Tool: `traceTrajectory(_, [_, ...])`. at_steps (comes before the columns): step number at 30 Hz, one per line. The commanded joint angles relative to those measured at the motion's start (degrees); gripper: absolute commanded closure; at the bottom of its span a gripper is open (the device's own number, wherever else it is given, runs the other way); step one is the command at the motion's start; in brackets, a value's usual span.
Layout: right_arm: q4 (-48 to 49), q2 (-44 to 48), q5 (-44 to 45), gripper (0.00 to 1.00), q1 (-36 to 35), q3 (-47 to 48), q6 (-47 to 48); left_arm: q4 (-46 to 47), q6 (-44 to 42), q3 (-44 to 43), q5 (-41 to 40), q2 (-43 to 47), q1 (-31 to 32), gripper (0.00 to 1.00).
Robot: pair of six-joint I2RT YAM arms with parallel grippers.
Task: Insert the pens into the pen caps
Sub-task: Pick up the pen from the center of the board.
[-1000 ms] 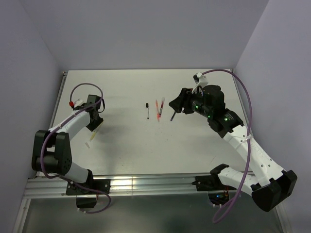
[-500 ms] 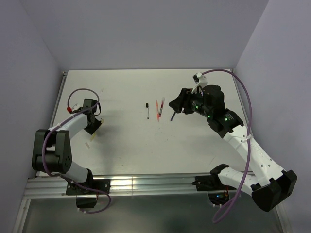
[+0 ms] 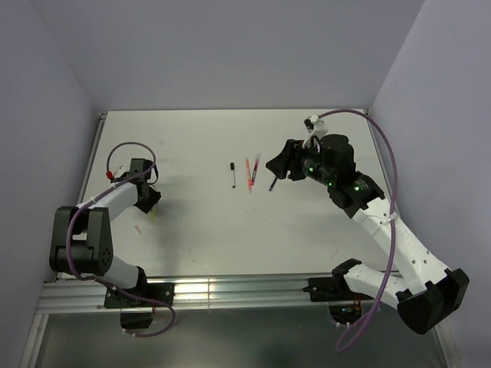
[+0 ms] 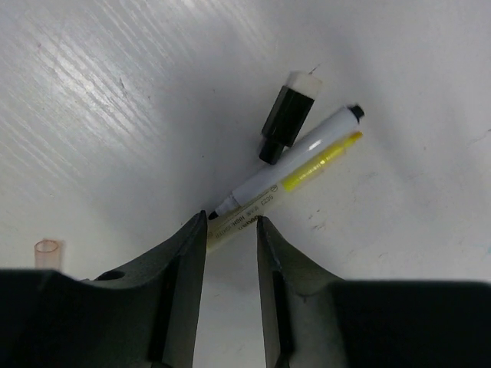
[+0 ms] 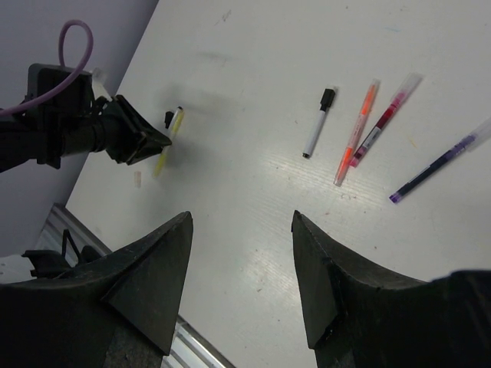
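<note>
My left gripper [image 4: 230, 221] is low over the table at the left, open, its tips either side of the end of a yellow pen [image 4: 318, 162] that lies flat. A white pen with a black tip [image 4: 295, 165] lies against the yellow one, and a black cap with a whitish end [image 4: 288, 115] sits just beyond. A clear cap [image 4: 47, 251] lies to the left. My right gripper [image 5: 242, 215] hovers open and empty at the right, above a purple pen [image 3: 272, 182], a red pen [image 3: 255, 170], an orange pen [image 3: 248, 175] and a white pen with black cap [image 3: 232, 175].
The white table [image 3: 199, 230] meets a wall along its left edge close to my left arm. An aluminium rail [image 3: 230, 291] runs along the near edge. The left arm's purple cable [image 3: 126, 149] loops above its wrist.
My left gripper has come down over the yellow pen's end, and its jaws have narrowed a little. The right arm has not moved.
</note>
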State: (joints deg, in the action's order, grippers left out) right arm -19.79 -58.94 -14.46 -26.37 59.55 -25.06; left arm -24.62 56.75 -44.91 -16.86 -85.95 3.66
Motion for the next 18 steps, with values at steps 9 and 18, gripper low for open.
traceTrajectory(9, [1.1, 0.5, -0.5, 0.38, 0.4, 0.1, -0.2, -0.2, 0.1, 2.7, 2.0, 4.6, -0.2, 0.65])
traceTrajectory(18, [0.8, 0.8, 0.0, 0.38, 0.3, 0.2, -0.1, -0.6, -0.8, 1.9, 2.7, 3.6, 0.7, 0.66])
